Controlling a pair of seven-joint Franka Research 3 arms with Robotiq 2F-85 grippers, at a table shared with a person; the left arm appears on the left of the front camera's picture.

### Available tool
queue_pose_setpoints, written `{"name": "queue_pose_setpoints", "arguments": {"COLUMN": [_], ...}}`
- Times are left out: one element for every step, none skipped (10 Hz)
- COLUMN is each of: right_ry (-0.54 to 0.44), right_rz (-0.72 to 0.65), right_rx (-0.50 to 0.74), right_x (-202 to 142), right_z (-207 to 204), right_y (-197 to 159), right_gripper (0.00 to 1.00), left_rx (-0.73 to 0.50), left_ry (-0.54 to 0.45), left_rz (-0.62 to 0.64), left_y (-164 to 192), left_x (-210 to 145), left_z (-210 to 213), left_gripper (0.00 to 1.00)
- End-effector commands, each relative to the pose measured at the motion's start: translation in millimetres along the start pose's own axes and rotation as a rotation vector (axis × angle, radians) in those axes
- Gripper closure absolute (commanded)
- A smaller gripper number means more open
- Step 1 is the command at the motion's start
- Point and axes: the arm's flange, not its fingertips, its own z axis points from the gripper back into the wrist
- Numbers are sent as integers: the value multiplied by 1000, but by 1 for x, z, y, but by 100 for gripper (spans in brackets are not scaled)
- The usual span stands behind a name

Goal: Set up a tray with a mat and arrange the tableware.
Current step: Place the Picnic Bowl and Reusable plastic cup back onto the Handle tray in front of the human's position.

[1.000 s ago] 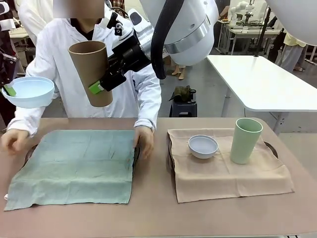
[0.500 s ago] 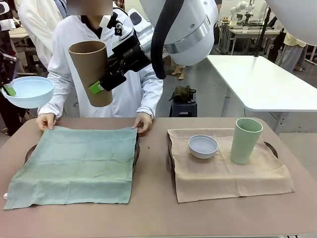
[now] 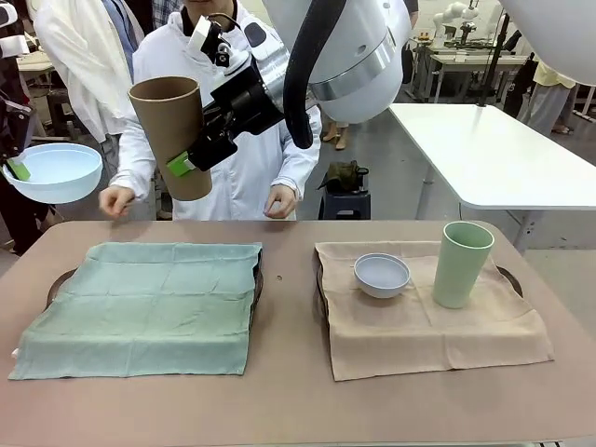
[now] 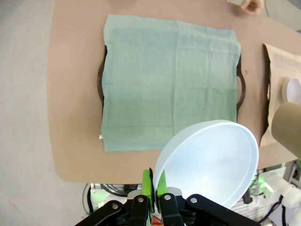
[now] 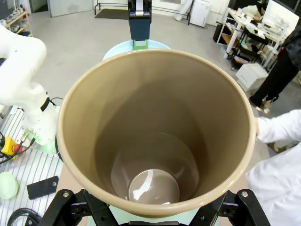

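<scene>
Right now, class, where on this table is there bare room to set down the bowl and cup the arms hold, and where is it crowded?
The green mat lies wholly bare. Bare tabletop runs between it and the beige mat, whose near half is free. Its far half is crowded by the greyish bowl and green cup.

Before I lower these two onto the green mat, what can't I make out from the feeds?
- Left tray, front view: the green mat covers all but its handles.
- Right gripper fingers, right wrist view: hidden behind the brown cup.
- Left gripper, front view: cut by the picture's left edge, beside the blue bowl.
</scene>
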Motion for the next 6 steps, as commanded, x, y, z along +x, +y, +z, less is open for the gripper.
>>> {"name": "queue_pose_setpoints", "arguments": {"right_ry": [-1,-1,-1,-1,-1,-1], "right_rz": [2,2,2,2,2,2], "right_rx": [-3,-3,-3,-3,-3,-3], "right_x": [2,2,2,2,2,2], "right_z": [1,1,1,1,1,1], "right_y": [1,1,1,1,1,1], "right_gripper": [100,100,100,100,100,100], "left_rx": [1,1,1,1,1,1], "left_ry": [1,1,1,1,1,1], "left_rz": [-3,-3,-3,-3,-3,-3], "left_y": [0,0,0,0,0,0], "left_x": [0,0,0,0,0,0], "left_z": [0,0,0,0,0,0], "left_gripper": [97,97,97,97,97,97]}}
